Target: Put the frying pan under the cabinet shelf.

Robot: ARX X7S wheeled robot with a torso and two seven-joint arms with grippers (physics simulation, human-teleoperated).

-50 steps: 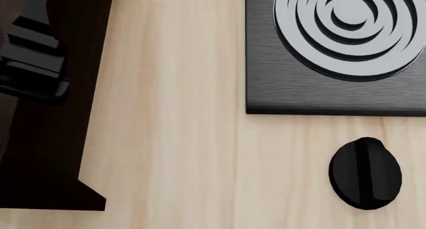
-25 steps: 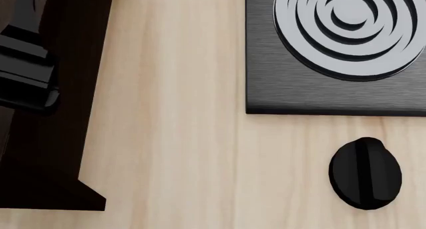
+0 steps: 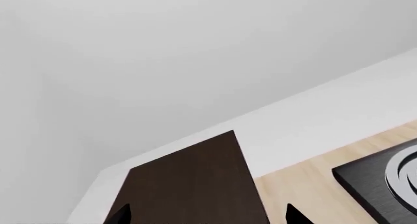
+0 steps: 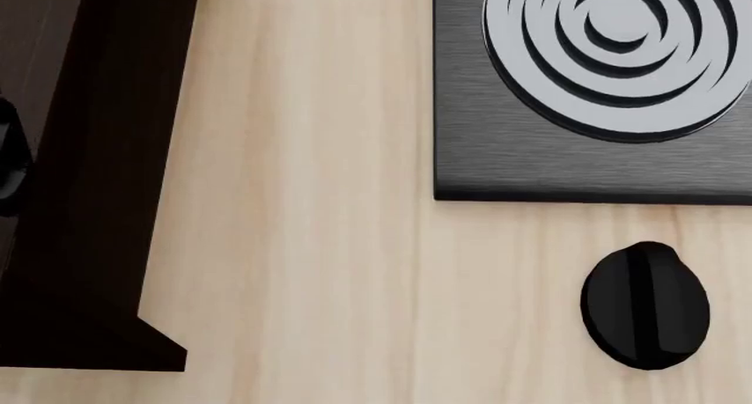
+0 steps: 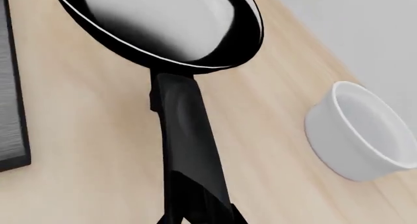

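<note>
Left pincer withdrew; frying pan near right wrist.

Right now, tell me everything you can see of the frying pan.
The frying pan shows only in the right wrist view. It is round and glossy black, with a thin pale rim and a bowl that reflects pale grey. A long black handle runs from the rim toward the camera; its far end is cut off at the picture's edge, so any grip on it is hidden. The pan is above the light wooden counter, with a white pot apart on one side. Whether it touches the counter is unclear.
</note>
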